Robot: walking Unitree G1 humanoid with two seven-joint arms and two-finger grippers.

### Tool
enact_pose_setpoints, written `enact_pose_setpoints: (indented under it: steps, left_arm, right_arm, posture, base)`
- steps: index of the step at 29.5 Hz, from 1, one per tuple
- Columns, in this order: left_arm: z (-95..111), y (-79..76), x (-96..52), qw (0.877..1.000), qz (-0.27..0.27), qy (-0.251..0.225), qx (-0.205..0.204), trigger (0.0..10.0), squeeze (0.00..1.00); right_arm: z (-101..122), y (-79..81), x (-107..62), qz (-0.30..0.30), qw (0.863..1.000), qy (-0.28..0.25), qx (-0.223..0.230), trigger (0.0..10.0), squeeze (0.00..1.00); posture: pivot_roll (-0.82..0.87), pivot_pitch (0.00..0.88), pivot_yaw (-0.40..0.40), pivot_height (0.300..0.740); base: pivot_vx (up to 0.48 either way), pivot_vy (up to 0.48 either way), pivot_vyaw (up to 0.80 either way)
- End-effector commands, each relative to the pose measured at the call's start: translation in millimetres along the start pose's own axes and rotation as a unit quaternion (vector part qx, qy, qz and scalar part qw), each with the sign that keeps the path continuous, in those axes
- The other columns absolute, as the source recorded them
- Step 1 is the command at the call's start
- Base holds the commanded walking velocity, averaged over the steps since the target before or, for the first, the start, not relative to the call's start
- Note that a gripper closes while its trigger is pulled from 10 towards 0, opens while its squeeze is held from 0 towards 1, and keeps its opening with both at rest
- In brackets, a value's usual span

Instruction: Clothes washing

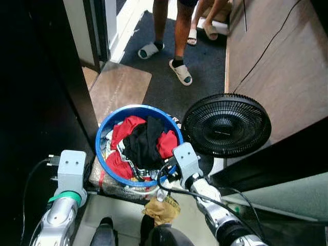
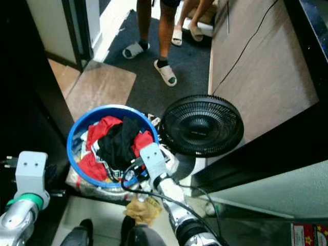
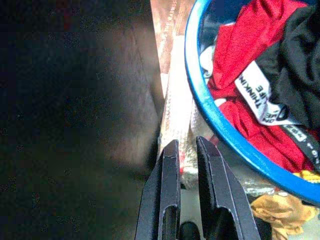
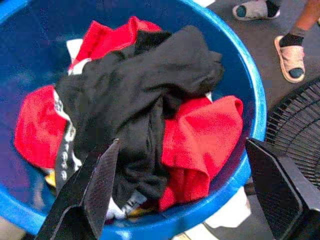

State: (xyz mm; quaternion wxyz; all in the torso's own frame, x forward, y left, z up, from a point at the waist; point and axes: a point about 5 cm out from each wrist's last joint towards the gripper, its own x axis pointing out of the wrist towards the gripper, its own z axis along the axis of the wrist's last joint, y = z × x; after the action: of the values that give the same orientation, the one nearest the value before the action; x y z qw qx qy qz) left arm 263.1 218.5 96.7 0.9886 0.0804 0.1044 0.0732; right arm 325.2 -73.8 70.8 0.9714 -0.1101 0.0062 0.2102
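Nearby, a fan crowds the laundry basket.

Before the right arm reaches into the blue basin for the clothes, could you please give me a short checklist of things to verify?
1. Right claw open: ok, its fingers stand wide apart above the laundry.
2. Right claw lined up over the red cloth: ok.
3. Blue basin upright with clothes inside: ok.
4. Room beside the basin: not ok, the black fan sits close against its right side.
5. People nearby: not ok, a person's sandalled feet stand just beyond the basin.
6. Left claw out of the way: ok, nearly closed, outside the basin's rim.
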Motion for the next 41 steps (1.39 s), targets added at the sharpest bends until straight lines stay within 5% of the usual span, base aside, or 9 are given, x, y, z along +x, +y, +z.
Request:
enact_pose_setpoints:
  steps: [1, 10, 20, 22, 31, 41]
  left_arm:
    - [-4.9, -7.9, 1.6, 1.0, -0.02, 0.01, 0.005, 10.0, 0.0]
    - [5.1, -38.4, 26.8, 0.993, -0.107, -0.011, 0.055, 10.0, 0.0]
    - [8.6, -68.1, 41.6, 0.986, -0.156, -0.013, 0.053, 10.0, 0.0]
    - [-7.0, -74.7, 41.6, 0.982, -0.175, 0.006, 0.072, 10.0, 0.0]
    - [-43.3, -60.8, 43.8, 0.982, -0.157, 0.058, 0.086, 10.0, 0.0]
    - [-63.6, -47.7, 41.6, 0.99, -0.107, 0.093, 0.027, 10.0, 0.0]
  right_arm:
    - [-5.7, -2.4, -5.6, -0.023, 0.999, 0.001, 0.023, 10.0, 0.0]
    - [-30.1, -16.7, -26.6, -0.131, 0.988, 0.028, 0.078, 10.0, 0.0]
    - [-47.9, -38.9, -50.5, -0.195, 0.977, 0.047, 0.074, 10.0, 0.0]
    - [-58.9, -43.9, -57.9, -0.214, 0.971, 0.073, 0.071, 10.0, 0.0]
    - [-63.8, -39.7, -63.5, -0.215, 0.971, 0.082, 0.067, 10.0, 0.0]
    - [-72.6, -40.7, -69.2, -0.213, 0.969, 0.105, 0.062, 10.0, 0.0]
  posture:
    - [0.21, 0.161, -0.07, 0.74]
    - [0.12, 0.0, 0.053, 0.74]
    - [0.06, 0.0, 0.09, 0.74]
    - [0.02, 0.0, 0.128, 0.74]
    - [-0.01, 0.0, 0.095, 0.74]
    - [0.0, 0.0, 0.053, 0.74]
  base:
    - [0.0, 0.0, 0.0]
    - [0.0, 0.0, 0.0]
    - [0.0, 0.0, 0.0]
    - [0.0, 0.0, 0.0]
    - [0.0, 0.0, 0.0]
    - [0.0, 0.0, 0.0]
